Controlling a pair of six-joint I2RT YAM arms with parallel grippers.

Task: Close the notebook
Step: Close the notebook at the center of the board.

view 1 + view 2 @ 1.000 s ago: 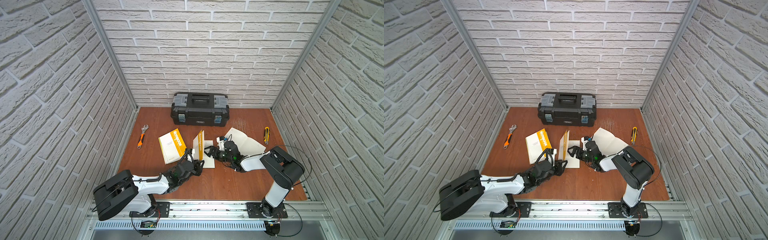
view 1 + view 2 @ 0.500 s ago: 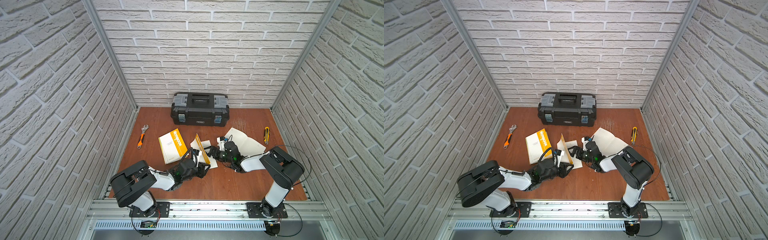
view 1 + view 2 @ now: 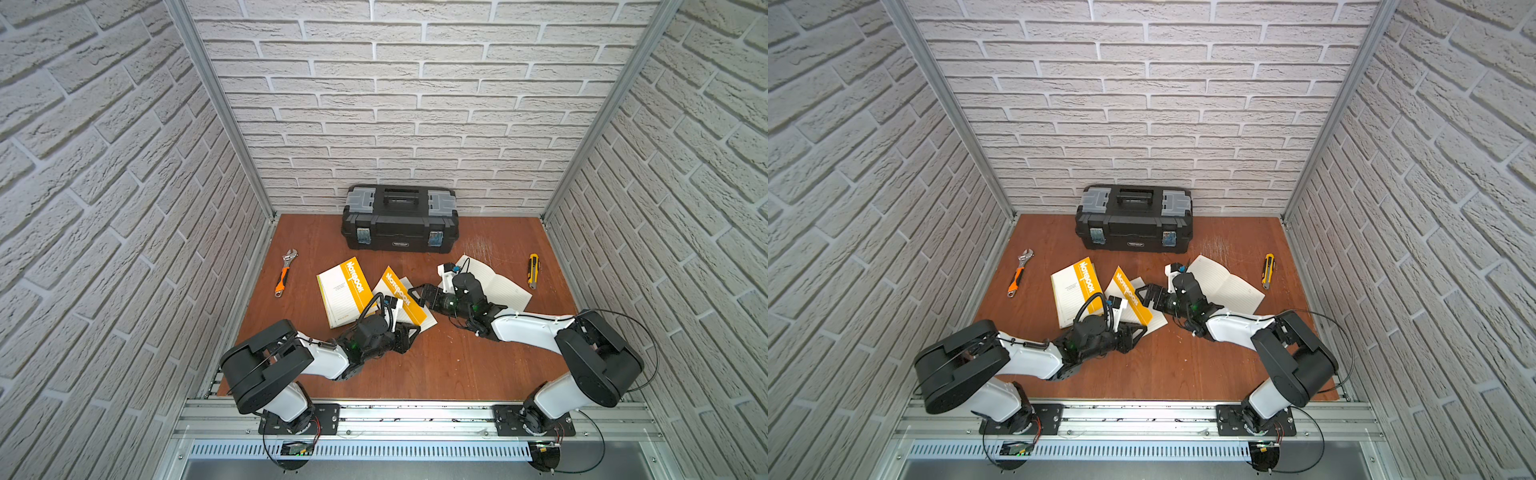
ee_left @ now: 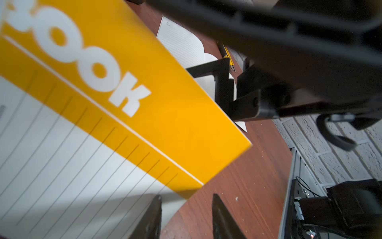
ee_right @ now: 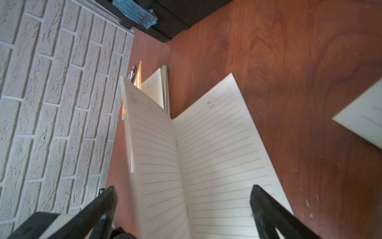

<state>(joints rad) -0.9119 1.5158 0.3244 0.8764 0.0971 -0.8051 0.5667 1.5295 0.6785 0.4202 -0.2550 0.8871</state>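
Both top views: middle notebook lies mid-worktop, half shut, its yellow cover tilted up over white pages. "Notebook" is readable on it, and the same word shows on the closed notebook just left. Left gripper is at its front corner, right gripper at its right edge, with that arm over an open notebook. Toolbox at back edge, label too small to read; wrench left, utility knife right. Left wrist: only "ook" in frame; left jaws narrowly apart, bare wood between, holding nothing. Right wrist: only view of the inside pages, headed "No." and "Date"; right jaws wide, straddling the pages, nothing clamped.
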